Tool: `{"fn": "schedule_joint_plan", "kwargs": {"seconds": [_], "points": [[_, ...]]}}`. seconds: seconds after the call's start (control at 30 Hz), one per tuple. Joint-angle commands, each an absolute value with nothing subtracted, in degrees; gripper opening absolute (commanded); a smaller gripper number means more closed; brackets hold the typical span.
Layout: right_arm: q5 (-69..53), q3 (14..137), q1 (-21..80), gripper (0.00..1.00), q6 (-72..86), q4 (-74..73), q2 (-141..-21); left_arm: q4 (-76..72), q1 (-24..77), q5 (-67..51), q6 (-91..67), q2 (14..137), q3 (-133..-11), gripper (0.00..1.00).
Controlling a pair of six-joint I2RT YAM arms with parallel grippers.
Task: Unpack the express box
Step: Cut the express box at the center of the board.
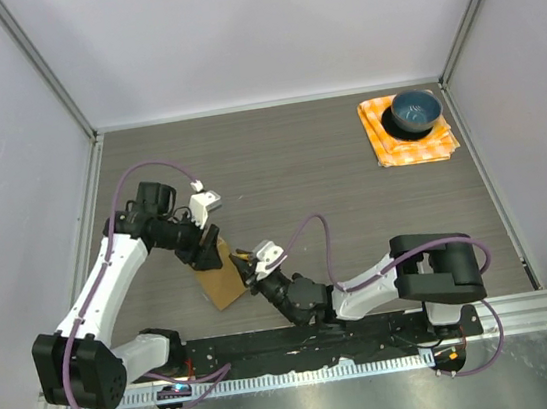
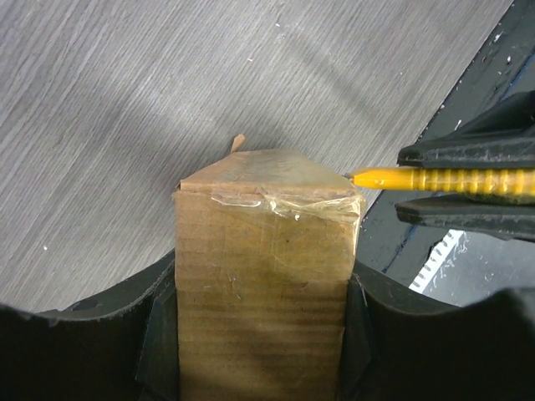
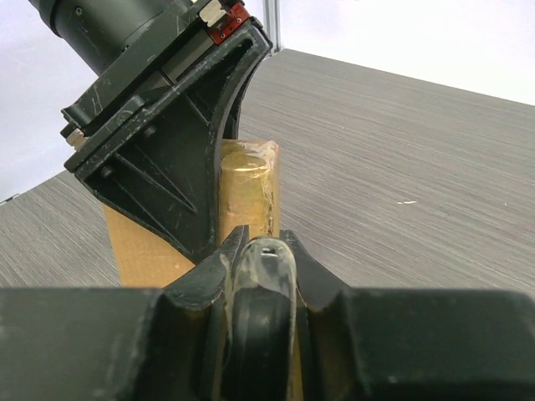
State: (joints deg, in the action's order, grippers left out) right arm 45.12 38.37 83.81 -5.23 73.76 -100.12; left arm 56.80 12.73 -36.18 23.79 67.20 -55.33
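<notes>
A grey wood-grained bench point(image 1: 298, 161) is enclosed by pale walls. The express box point(image 1: 221, 284) is found at about 8 o'clock from the bench's middle, close to the arm bases. It is clamped across its two sides by the left claw point(image 1: 208, 255), whose jaws are kept at a middling width by the carton. Clear tape point(image 2: 284, 205) is seen, wrinkled, along the box's end away from that wrist. The right claw point(image 1: 252, 268) is closed narrowly on a yellow tool point(image 2: 435, 179), which enters the left wrist view from 3 o'clock. Its tip is set at the taped right corner, seemingly touching. At 2 o'clock, well apart, a blue bowl point(image 1: 415, 111) is seated on an orange checked cloth point(image 1: 387, 144).
</notes>
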Motion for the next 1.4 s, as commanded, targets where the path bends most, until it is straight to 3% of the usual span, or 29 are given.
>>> {"fn": "schedule_joint_plan", "kwargs": {"seconds": [0.0, 0.2, 0.5, 1.03, 1.37], "points": [[44.57, 42.97, 84.55, 0.01, -1.23, 61.81, -97.91, 52.91, 12.74, -37.70, 22.32, 64.78, -56.34, 0.25], [33.24, 39.48, 79.82, 0.01, 3.50, 56.08, -95.19, 52.38, 12.74, -38.06, 21.62, 65.65, -56.69, 0.25], [26.29, 31.74, 76.11, 0.01, 7.73, 65.90, -98.43, 49.22, 12.74, -36.39, 20.30, 67.32, -55.46, 0.25], [34.80, 27.95, 80.51, 0.01, 0.44, 76.99, -106.26, 48.87, 12.74, -35.33, 18.81, 64.60, -53.44, 0.26], [33.84, 23.21, 80.95, 0.01, -7.46, 85.77, -90.18, 57.56, 12.74, -42.53, 26.19, 68.63, -56.86, 0.31]]}}
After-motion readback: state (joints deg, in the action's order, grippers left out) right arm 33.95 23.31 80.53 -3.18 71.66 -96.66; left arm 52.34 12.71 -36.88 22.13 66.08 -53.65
